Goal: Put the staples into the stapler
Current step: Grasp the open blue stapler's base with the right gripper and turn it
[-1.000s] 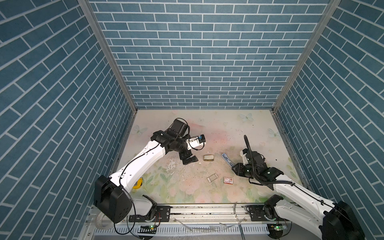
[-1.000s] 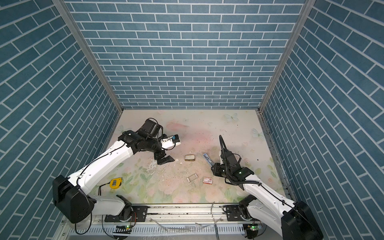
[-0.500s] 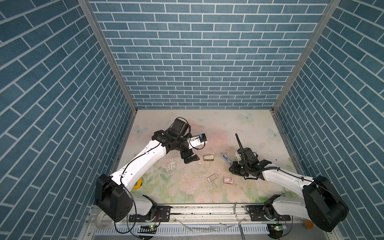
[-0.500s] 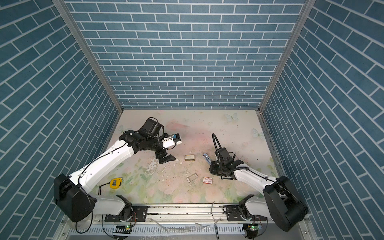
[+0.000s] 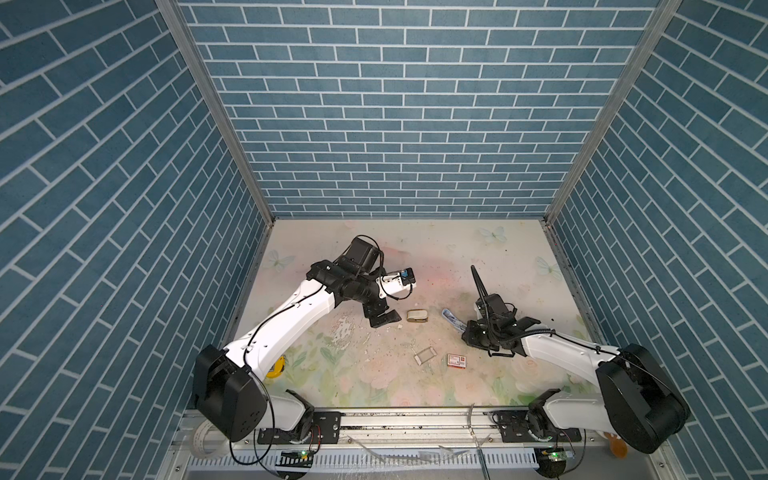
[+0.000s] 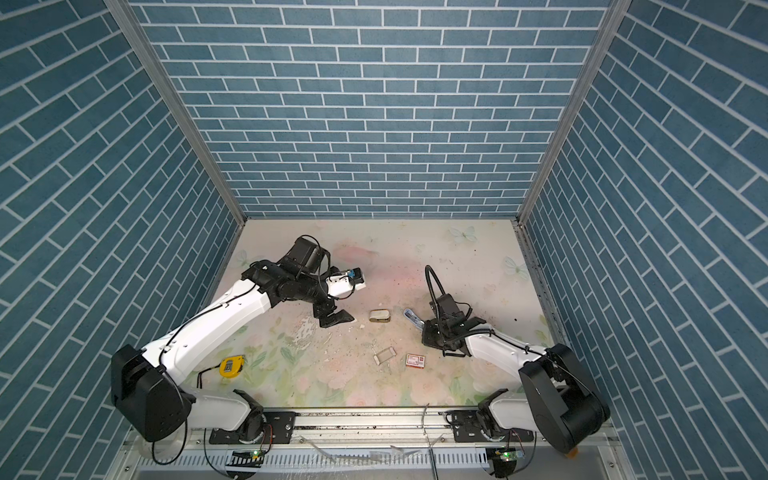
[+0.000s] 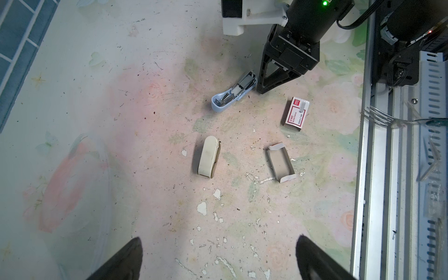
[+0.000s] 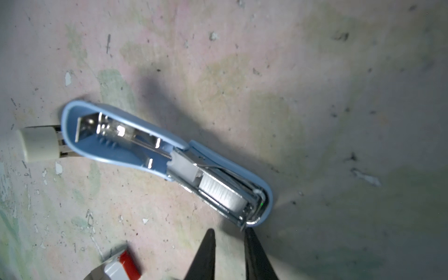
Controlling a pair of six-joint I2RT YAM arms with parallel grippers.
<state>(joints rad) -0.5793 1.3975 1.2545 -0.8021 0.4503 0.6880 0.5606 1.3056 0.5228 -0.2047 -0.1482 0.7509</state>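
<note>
The left pincer [image 7: 219, 240] hangs unchanged, fully released, with the cream plastic stapler [image 7: 208, 158] ahead of its tips. The right pincer [image 8: 229, 230], its arm now folded lower, stands narrowly parted and empty, tips just beside the open pale-blue plastic stapler [image 8: 116, 150]. The silvery ribbed staples [image 8: 221, 194] lie seated in that stapler's channel; probably only closing remains.

The staples [image 8: 221, 192] lie in the stapler [image 8: 126, 155], just ahead of the right pincer [image 8: 229, 232]. A second stapler [image 8: 38, 144] lies beyond it. The box [image 7: 296, 114] lies beside the pincer, the tray [image 7: 280, 161] past the box.
</note>
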